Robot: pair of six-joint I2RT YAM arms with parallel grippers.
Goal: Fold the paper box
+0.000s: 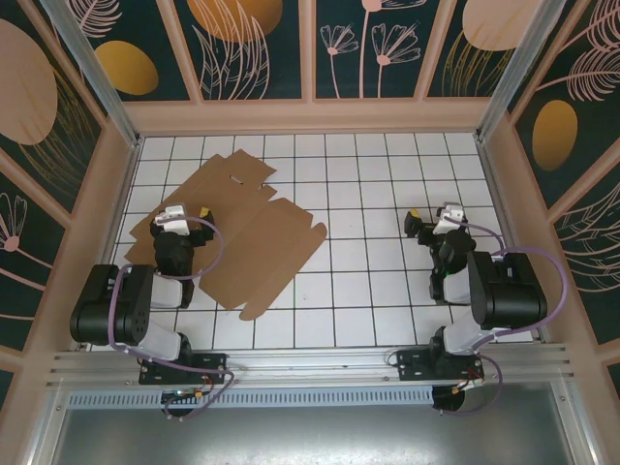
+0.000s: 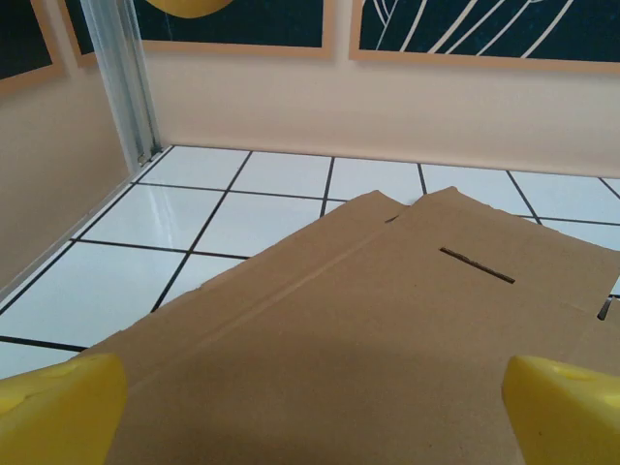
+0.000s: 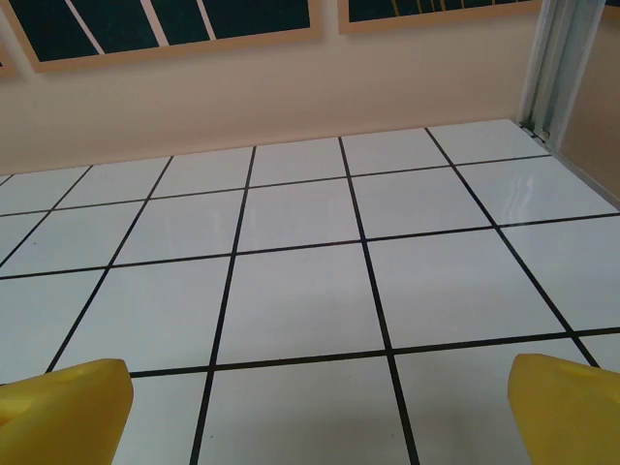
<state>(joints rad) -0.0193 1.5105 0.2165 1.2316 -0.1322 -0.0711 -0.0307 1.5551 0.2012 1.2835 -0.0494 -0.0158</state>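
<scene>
The paper box (image 1: 254,235) is a flat, unfolded brown cardboard sheet with flaps and slots, lying on the left half of the white tiled floor. My left gripper (image 1: 181,212) hangs well above the sheet's left part. It is open, its yellow fingertips (image 2: 68,407) wide apart with the cardboard (image 2: 387,310) stretching beneath and ahead of them, a slot cut visible. My right gripper (image 1: 433,217) stands open over bare tiles on the right, well away from the sheet, with nothing between its yellow fingertips (image 3: 567,407).
The tiled floor (image 1: 368,291) is walled in by beige panels with dark floral pictures, and metal posts (image 2: 121,82) stand in the back corners. An aluminium rail (image 1: 310,363) runs along the near edge by the arm bases.
</scene>
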